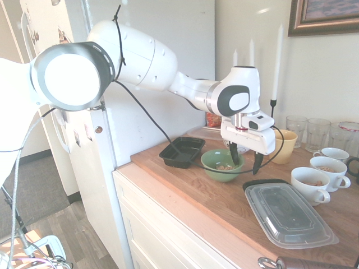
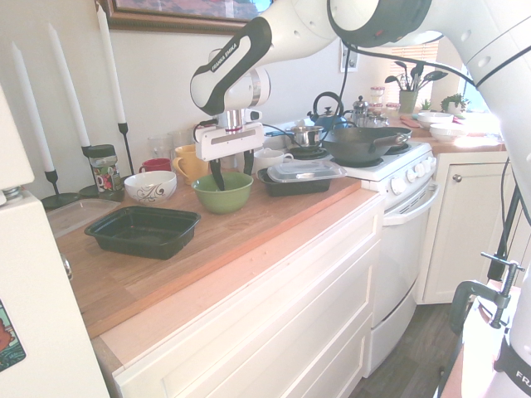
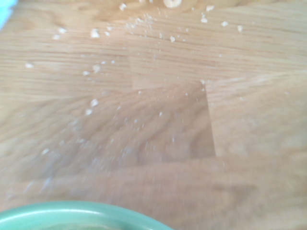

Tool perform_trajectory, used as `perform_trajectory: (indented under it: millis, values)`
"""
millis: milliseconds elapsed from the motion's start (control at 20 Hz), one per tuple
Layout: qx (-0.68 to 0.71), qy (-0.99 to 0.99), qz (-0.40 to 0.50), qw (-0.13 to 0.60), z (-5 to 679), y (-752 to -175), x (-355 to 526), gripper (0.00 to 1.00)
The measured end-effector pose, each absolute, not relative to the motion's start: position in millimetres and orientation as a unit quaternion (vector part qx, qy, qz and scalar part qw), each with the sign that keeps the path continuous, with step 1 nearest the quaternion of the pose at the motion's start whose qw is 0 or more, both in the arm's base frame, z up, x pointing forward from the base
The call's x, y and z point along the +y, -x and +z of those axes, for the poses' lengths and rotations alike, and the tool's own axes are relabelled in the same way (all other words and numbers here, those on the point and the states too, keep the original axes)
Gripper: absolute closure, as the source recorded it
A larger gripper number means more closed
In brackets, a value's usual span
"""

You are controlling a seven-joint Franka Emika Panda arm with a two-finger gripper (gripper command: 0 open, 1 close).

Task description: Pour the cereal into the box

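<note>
First exterior view: my tool (image 1: pixel 245 158) straddles the green bowl's (image 1: pixel 216 169) rim, fingers spread (cereal (image 1: pixel 224 167) inside), black box (image 1: pixel 182 152) alongside.

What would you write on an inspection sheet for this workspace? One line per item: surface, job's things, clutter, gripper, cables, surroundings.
Surface: wooden counter, crumbs on it in the wrist view.
Job's things: cereal in the green bowl; black box empty, beside the bowl.
Clutter: lidded container, white cups, yellow mug, glasses, patterned bowl.
Gripper: gripper open, straddling the bowl's rim.
Cables: black cable along the arm.
Surroundings: candles, stove, picture frame.
</note>
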State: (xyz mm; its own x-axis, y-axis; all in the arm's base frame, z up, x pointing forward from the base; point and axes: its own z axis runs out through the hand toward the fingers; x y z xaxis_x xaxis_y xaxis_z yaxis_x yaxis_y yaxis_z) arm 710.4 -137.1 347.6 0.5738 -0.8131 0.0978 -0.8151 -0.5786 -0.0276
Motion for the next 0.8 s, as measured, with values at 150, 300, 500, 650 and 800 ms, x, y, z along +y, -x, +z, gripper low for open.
perform_trajectory:
  millis: [150,300,500,650,800]
  values:
    - [-0.461,-0.886,0.046,0.01,335.3,-715.4,-138.7,1.0]
    - [-0.462,-0.886,0.046,0.011,335.1,-715.9,-139.4,1.0]
    - [-0.463,-0.885,0.05,0.012,338.3,-716.5,-142.4,1.0]
    - [-0.464,-0.884,0.051,0.012,340.4,-716.3,-143.3,1.0]
    - [-0.465,-0.884,0.051,0.011,340.7,-716.2,-143.6,1.0]
